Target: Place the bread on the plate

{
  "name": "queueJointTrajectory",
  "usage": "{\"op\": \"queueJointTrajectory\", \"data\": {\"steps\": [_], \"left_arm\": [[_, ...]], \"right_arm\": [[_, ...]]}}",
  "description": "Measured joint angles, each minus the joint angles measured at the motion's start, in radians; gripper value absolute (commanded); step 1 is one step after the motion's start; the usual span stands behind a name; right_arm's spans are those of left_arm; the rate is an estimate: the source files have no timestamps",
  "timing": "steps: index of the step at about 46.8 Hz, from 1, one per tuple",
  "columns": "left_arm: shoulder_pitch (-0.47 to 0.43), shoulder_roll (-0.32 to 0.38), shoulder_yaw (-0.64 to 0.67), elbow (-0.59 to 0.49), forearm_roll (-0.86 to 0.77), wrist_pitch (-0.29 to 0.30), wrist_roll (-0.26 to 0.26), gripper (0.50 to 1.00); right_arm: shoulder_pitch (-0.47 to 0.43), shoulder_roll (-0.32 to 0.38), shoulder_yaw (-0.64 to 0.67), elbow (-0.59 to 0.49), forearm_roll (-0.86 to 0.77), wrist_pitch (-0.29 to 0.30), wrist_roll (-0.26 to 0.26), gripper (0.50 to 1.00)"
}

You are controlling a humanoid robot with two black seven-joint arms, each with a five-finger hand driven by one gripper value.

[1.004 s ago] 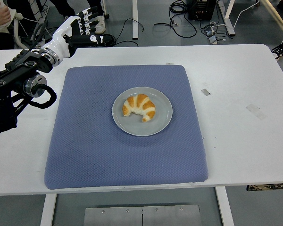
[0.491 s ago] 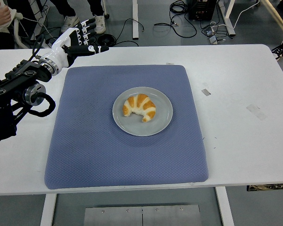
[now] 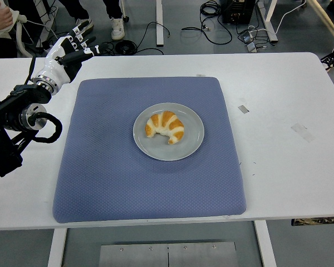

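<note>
- The white table [image 3: 284, 167] is covered over most of its middle by a blue mat [image 3: 100, 183], and no object other than the plate and its load is seen lying on that mat.
- The left arm [image 3: 16, 111] is seen drawn further back toward the left edge than in the two earlier views, where it reached in closer to the mat's far left corner; it is now clear of the mat.
- The grey plate [image 3: 192, 142] is found at the mat's centre, and its place is unchanged across the views.
- The left hand [image 3: 67, 51] is raised over the table's far left corner, well apart from the plate; its fingers are loosely extended and nothing is held in them.
- The bread [image 3: 164, 125], a croissant, is lying on the plate, slightly left of the plate's middle, and it has not shifted.
- From this, the placing is judged to be done: the bread is at rest on the plate, it has been let go, and only the arm's retreat to the left appears to remain.
- The right arm is not seen in any view.
</note>
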Motion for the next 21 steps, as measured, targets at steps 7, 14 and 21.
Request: {"op": "queueJointTrajectory", "data": {"steps": [7, 14, 21], "left_arm": [[0.041, -0.02, -0.089, 0.001, -0.017, 0.001, 0.0, 0.983], [0.061, -0.039, -0.104, 0.001, -0.018, 0.001, -0.001, 0.983], [0.067, -0.042, -0.106, 0.001, -0.018, 0.001, -0.001, 0.983]], "right_arm": [[-0.001, 0.0, 0.0, 0.0, 0.0, -0.001, 0.0, 1.0], [0.0, 0.0, 0.0, 0.0, 0.0, -0.001, 0.0, 1.0], [0.0, 0.0, 0.0, 0.0, 0.0, -0.002, 0.0, 1.0]]}}
